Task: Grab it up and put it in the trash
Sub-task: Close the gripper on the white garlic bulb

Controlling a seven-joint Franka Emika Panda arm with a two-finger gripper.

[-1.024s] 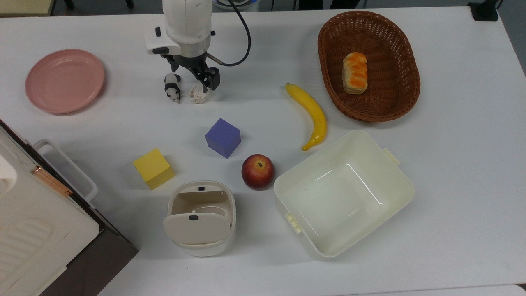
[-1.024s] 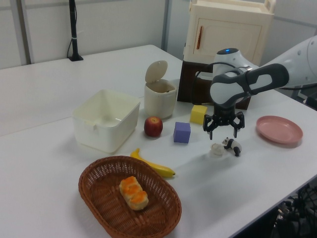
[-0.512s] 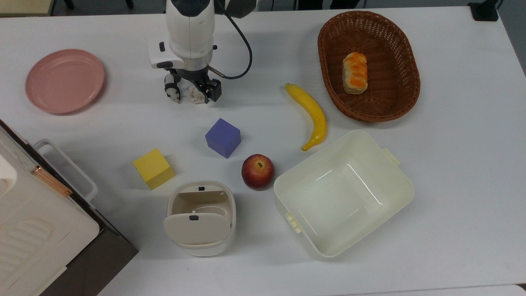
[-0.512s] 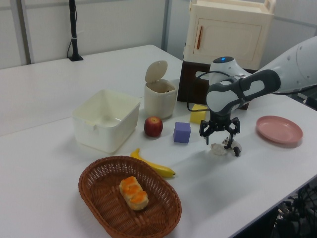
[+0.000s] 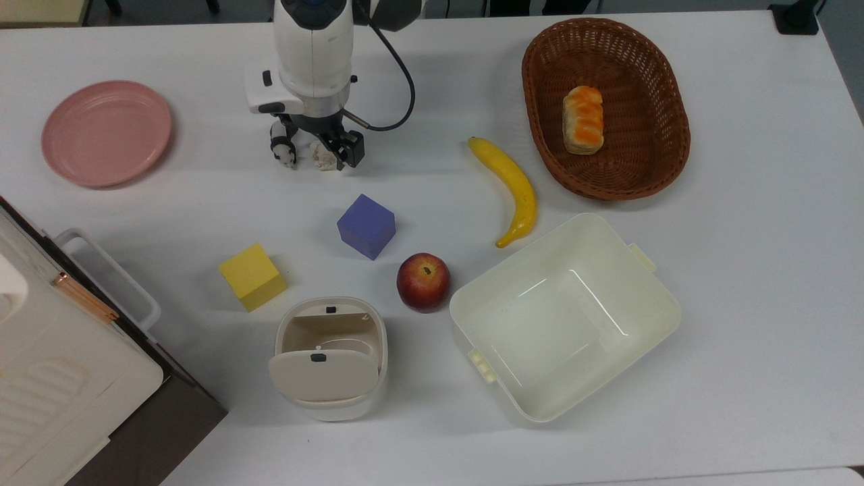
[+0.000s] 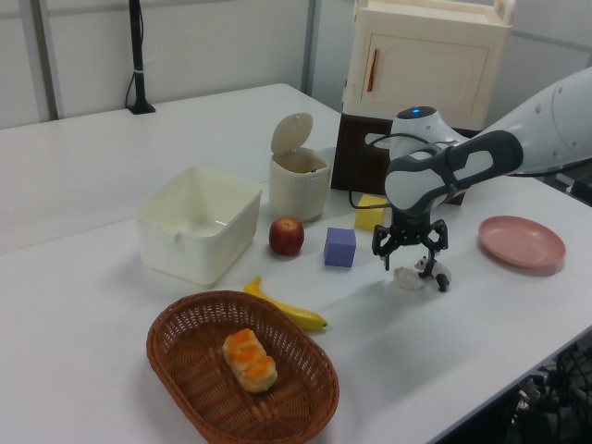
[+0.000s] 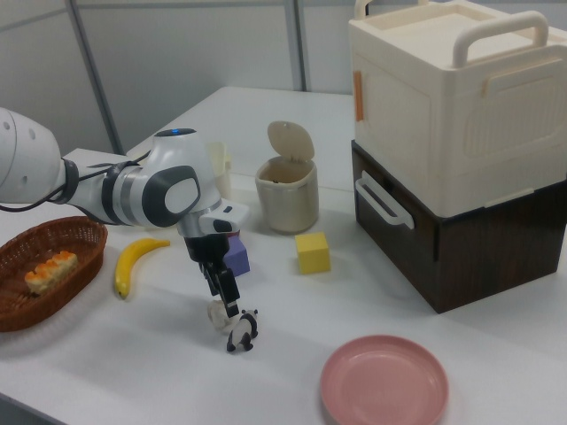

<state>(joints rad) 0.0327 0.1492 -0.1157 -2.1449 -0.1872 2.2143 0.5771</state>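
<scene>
The paper ball lies on the table just beside the panda, which stands at the top view's left of it. The gripper is lowered around the ball, its fingers apart: 1 dark finger is seen at the ball's side toward the top view's right, the other is over the panda. In the left view the gripper is seen directly above the ball, fingers straddling it, so the ball lies between the jaws rather than to either side. No contact with the paper can be confirmed. The gap on the panda's side is judged tight, so the panda may be nudged as the jaws close.

The bin stands well apart, toward the top view's bottom edge, its flap tipped open. Between ball and bin lie a purple cube and a yellow cube, to be cleared once the ball is lifted.
</scene>
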